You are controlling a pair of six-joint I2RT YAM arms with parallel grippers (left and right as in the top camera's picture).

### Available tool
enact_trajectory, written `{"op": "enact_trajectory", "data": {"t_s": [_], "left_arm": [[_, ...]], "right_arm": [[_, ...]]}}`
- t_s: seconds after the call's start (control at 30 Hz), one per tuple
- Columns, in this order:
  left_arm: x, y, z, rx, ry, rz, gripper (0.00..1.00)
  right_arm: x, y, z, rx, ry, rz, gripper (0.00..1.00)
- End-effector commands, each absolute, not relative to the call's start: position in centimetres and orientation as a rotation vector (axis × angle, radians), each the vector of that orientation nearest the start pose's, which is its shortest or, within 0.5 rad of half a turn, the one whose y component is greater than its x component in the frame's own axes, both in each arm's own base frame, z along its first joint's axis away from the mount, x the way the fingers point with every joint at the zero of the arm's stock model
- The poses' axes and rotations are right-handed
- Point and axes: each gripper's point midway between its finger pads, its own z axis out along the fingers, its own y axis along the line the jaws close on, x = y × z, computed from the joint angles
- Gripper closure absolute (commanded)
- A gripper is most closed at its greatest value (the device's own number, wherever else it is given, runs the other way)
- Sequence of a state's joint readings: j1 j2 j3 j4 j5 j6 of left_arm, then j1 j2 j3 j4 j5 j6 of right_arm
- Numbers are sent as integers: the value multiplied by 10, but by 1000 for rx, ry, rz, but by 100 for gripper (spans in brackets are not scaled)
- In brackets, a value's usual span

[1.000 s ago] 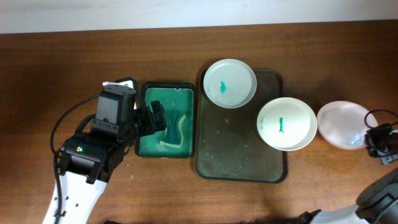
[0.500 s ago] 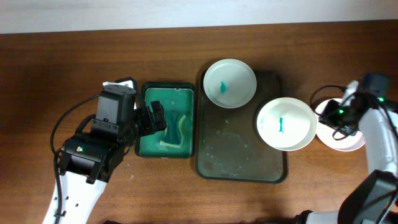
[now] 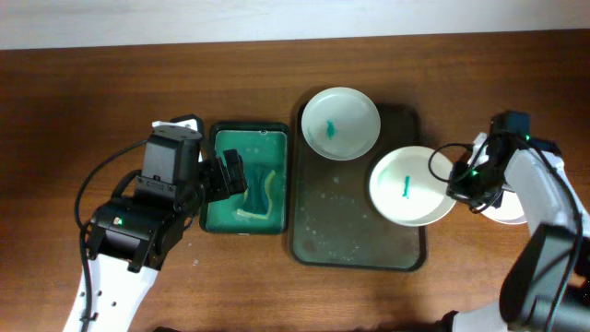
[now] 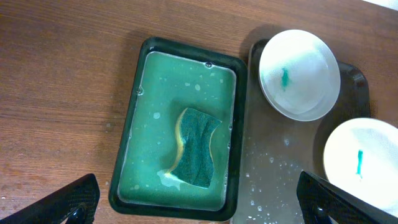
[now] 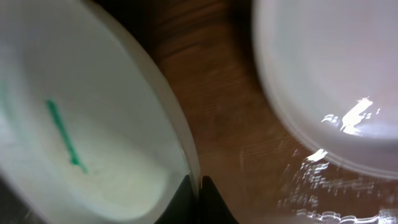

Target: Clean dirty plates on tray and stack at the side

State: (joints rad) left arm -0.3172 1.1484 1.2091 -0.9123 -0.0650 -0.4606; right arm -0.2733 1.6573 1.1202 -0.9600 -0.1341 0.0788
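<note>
Two white plates with teal smears sit on the dark tray (image 3: 358,244): one (image 3: 341,123) at its far end, one (image 3: 406,187) at its right edge. My right gripper (image 3: 454,184) is shut on the right rim of that second plate; in the right wrist view the jaws (image 5: 198,186) pinch the rim of the smeared plate (image 5: 93,137). A third, clean plate (image 5: 329,81) lies on the table to the right, mostly hidden under the right arm in the overhead view (image 3: 512,214). My left gripper (image 4: 199,205) is open and empty above the green tray.
A smaller green tray (image 3: 214,180) with soapy water and a green-yellow sponge (image 3: 261,189) stands left of the dark tray; both also show in the left wrist view, tray rim (image 4: 180,50) and sponge (image 4: 196,146). Water drops dot the dark tray (image 4: 273,180).
My right arm came in from the right edge over the clean plate and closed on the rim of the near smeared plate, which shifted slightly left. The left arm has not moved.
</note>
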Motion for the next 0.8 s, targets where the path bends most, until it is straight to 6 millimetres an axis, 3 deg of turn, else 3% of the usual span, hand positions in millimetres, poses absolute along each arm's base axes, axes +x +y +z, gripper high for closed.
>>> {"op": "enact_trajectory", "data": {"t_s": [0.0,0.07,0.17,0.27,0.37,0.47,0.53,0.57,0.63,0.73,0.77], "left_arm": [[305,-85,252,-206,2406,-266,1],[305,-85,252,-206,2406,-266,1],[305,-85,252,-206,2406,-266,1],[305,-85,252,-206,2406,-266,1],[302,-93,252,-185,2420,-319,0],[304,-91,245,-192,2437,-296,1],[309,-87,219,-143,2505,-208,0],[311,-88,195,-116,2576,-169,10],[315,-90,156,-91,2697,-118,16],[330,-120,73,18,2890,-115,26],[333,-126,55,36,2917,-115,28]], "right_arm": [[289,-12,87,326,3003,267,96],[276,15,79,216,3078,279,96],[264,45,60,216,3112,284,96],[268,54,41,383,3063,250,95],[286,54,50,398,2989,275,83],[301,57,80,206,2932,286,75],[306,61,99,99,2879,315,73],[306,62,108,77,2851,327,71],[305,63,115,73,2830,334,69],[296,62,112,78,2868,331,68],[294,62,112,79,2875,330,68]]}}
